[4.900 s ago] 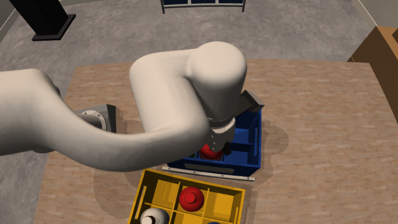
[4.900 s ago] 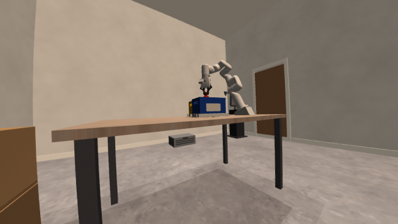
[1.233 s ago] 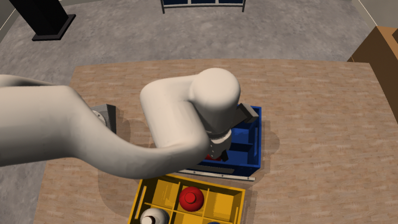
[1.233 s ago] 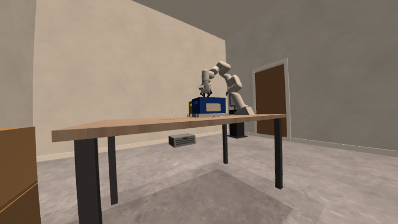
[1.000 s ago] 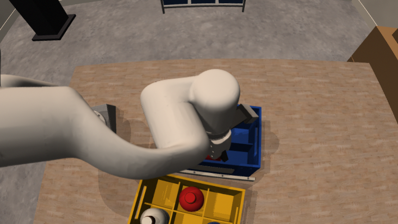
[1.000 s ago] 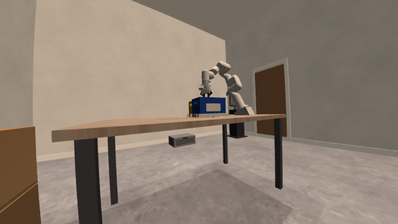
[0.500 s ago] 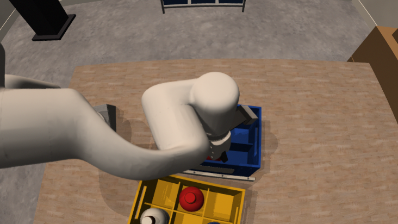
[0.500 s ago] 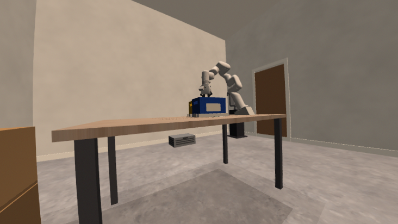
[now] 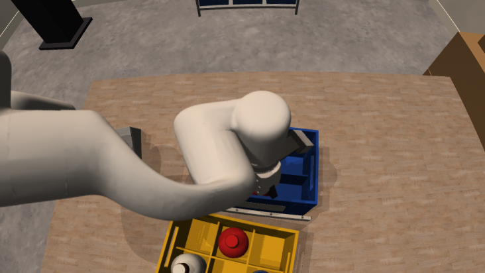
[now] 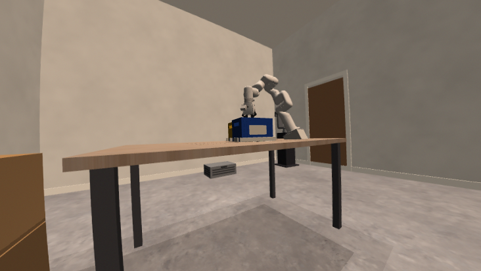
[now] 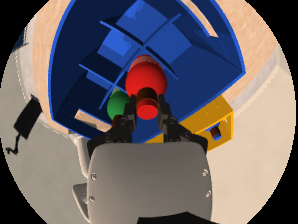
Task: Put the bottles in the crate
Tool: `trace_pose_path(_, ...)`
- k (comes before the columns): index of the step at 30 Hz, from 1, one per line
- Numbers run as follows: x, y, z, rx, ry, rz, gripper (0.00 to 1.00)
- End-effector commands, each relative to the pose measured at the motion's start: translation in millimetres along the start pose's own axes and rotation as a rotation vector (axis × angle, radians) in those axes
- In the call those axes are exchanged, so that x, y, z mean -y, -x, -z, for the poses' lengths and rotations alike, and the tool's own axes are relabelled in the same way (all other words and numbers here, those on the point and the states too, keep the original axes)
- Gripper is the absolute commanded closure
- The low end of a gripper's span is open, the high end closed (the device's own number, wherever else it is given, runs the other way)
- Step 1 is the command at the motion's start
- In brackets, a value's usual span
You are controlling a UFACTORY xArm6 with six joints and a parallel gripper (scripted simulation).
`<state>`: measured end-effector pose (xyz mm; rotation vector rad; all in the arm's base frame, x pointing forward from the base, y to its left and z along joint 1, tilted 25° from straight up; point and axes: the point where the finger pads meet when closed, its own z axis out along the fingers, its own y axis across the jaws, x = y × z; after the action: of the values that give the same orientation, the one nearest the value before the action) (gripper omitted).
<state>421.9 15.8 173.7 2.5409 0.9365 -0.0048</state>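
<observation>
My gripper [image 11: 146, 101] [image 9: 268, 191] [image 10: 248, 115] is shut on the neck of a red bottle [image 11: 145, 80] and holds it upright over a near cell of the blue crate [image 11: 200, 63] [image 9: 314, 162] [image 10: 252, 129]. A sliver of the red bottle shows under the wrist in the top view [image 9: 263, 194]. A green bottle [image 11: 117, 104] stands in the blue crate right beside it. The yellow crate [image 9: 176, 237] [image 11: 214, 121] [image 10: 230, 129] holds a red bottle [image 9: 232, 241], a white bottle [image 9: 186, 265] and a blue one [image 9: 260, 271] at the frame edge.
A pale strip [image 9: 271, 213] lies along the blue crate's near side, between the two crates. My arm hides much of the blue crate and the table to its left. A brown cabinet [image 9: 464, 67] stands off the table's right edge.
</observation>
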Motion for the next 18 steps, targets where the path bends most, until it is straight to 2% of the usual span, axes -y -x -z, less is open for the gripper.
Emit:
trace_pose_path(1, -1.0, -1.1, -0.5, -0.004, 0.002, -0.001, 1.0)
trace_pose_path(18, -1.0, -1.1, -6.9, -0.004, 0.002, -0.001, 1.0)
